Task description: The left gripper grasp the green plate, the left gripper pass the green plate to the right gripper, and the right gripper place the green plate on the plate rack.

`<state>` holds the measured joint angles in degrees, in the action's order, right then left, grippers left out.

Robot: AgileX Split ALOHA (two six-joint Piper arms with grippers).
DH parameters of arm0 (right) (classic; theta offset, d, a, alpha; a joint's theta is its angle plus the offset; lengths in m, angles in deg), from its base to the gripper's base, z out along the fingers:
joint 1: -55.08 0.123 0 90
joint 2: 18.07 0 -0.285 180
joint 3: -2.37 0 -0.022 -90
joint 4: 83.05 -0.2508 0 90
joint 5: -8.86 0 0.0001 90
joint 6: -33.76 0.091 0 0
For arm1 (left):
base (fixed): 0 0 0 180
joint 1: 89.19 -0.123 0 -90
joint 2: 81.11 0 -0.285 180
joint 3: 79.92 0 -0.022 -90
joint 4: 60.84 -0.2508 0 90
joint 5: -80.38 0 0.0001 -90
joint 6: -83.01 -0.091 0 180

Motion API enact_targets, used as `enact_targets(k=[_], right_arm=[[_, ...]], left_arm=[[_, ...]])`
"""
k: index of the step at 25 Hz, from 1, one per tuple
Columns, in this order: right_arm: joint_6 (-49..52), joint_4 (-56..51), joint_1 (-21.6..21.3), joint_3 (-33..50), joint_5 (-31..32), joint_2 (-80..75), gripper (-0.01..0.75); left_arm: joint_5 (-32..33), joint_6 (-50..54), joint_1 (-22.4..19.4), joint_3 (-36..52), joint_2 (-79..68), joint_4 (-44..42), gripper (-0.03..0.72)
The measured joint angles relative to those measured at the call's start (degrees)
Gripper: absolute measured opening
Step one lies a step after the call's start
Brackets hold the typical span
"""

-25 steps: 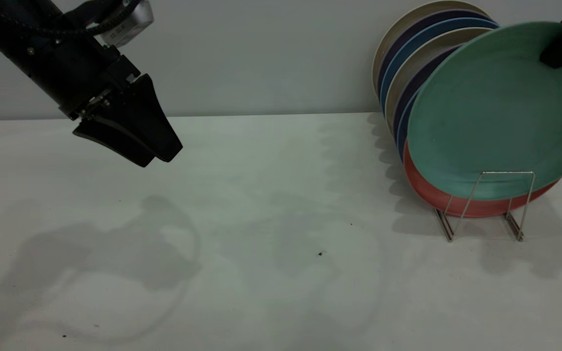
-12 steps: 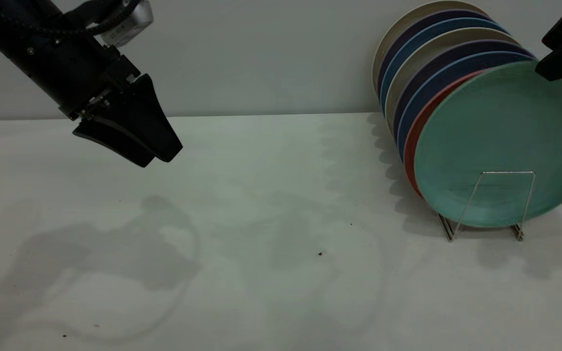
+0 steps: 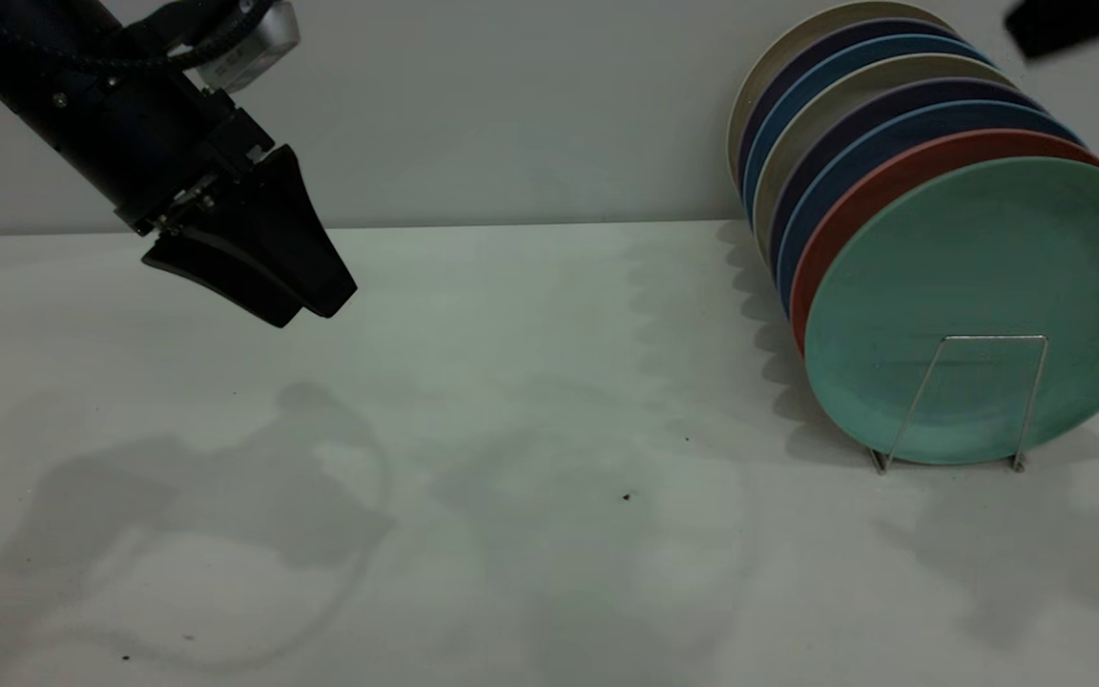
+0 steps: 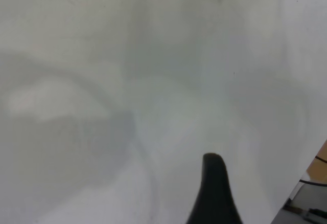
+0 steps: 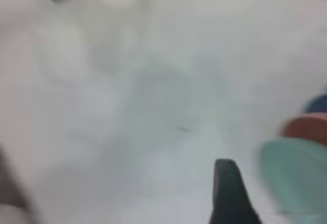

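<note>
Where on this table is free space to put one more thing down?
The table is bare from under the left pincer across to the plate rack. The far right is crowded: the green plate fronts a row of standing plates.

Round teal-green plastic plate (image 3: pixel 984 296) stands nearest in the thin silver wire rack (image 3: pixel 974 401), far right, salmon-pink plate (image 3: pixel 869 196) directly behind, apparently touching. Left gripper (image 3: pixel 306 305) hangs well left.

Black left arm (image 3: pixel 101 124), braided cable, silver box, tapered hand (image 3: pixel 316 305)
</note>
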<state>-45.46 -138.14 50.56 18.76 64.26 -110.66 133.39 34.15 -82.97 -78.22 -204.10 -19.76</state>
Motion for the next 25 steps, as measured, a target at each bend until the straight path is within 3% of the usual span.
enact_targets(k=[7, 17, 25], right_arm=[[24.1, 9.1, 0.0, 0.0, 13.2, 14.2, 0.473], [52.8, 33.0, 0.0, 2.6, 15.2, 31.1, 0.473], [63.3, 45.3, 0.0, 18.6, 15.6, 45.5, 0.473]], left_arm=[[5.3, 3.5, 0.0, 0.0, 1.2, 1.1, 0.589], [7.8, 6.8, 0.0, 0.0, 14.5, 2.2, 0.589], [10.1, 14.4, 0.0, 0.1, 29.4, -4.4, 0.589]])
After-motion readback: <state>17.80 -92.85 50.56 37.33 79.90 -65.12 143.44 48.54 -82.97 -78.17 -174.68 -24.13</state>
